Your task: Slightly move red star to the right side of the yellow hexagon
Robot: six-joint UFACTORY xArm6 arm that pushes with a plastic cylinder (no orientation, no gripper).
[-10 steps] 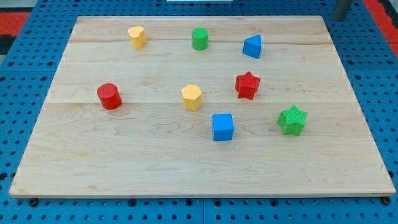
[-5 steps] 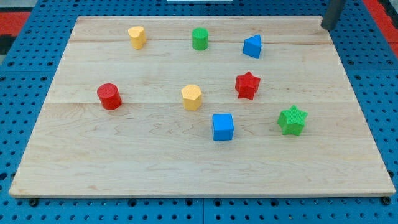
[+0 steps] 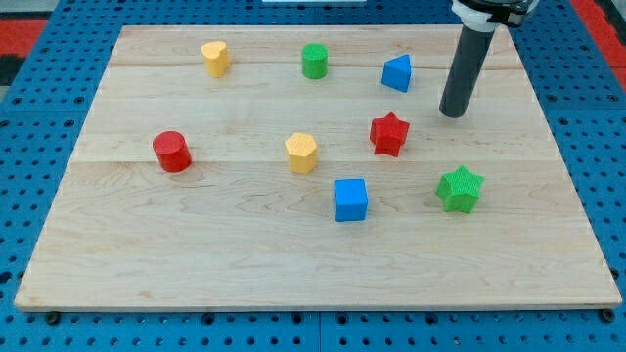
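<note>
No legible text, label, brand, number or sign found. The wooden board [image 3: 196, 244], the coloured blocks and the dark rod carry no markings that can be read. The blue pegboard [image 3: 29, 147] around the board shows only holes.

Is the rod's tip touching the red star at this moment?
Apart. The camera view shows bare board between my tip and the red star; my tip sits toward the view's upper right of the star.
</note>
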